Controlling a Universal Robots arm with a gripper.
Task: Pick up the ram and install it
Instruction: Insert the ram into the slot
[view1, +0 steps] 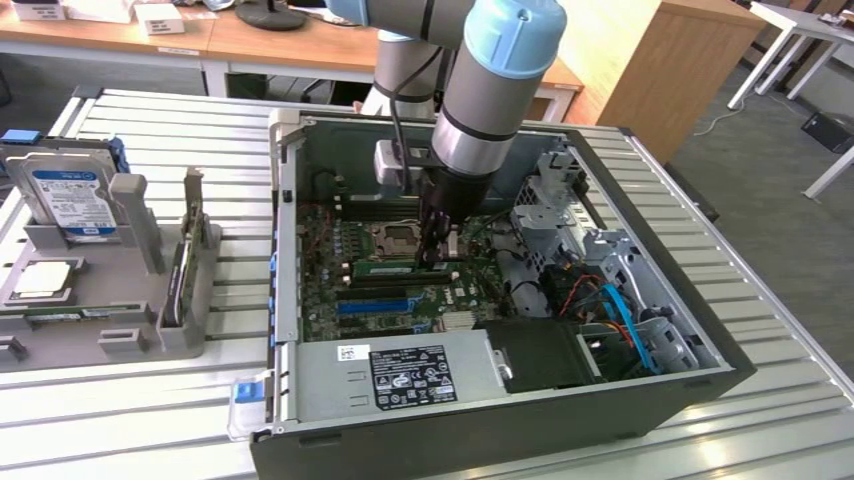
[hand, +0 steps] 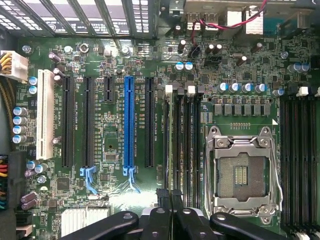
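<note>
Exterior view: a slatted silver metal table (view1: 781, 390) carries a black computer case (view1: 534, 432) lying on its side with the panel off. The grey and pale-blue robot arm (view1: 487, 90) comes down into the case from above. On the exterior view's left of the case stands a grey plastic parts fixture (view1: 134, 300), with a blue-labelled hard drive (view1: 67, 195) propped upright at its far end.

Inside the case lies the green motherboard (view1: 327, 260) (hand: 240, 65). A silver power supply box (view1: 327, 382) with a black label sits along the near wall. In the wrist view the board carries a long blue plastic expansion slot (hand: 129, 122) among black ones. It also has a bank of black memory slots (hand: 182, 135) with white latches and a bare metal-framed processor socket (hand: 241, 172) next to them.

The ram (view1: 390, 268), a thin green stick with a small white label, stands on edge on the board. It is just on the near side of the socket and beyond the blue slot.

The black gripper (view1: 434, 258) (hand: 170, 195) has its fingers drawn together, the tips pointing straight down. They meet the ram's upper edge towards its end on the exterior view's right. I cannot tell whether they pinch the stick or only rest on it.
</note>
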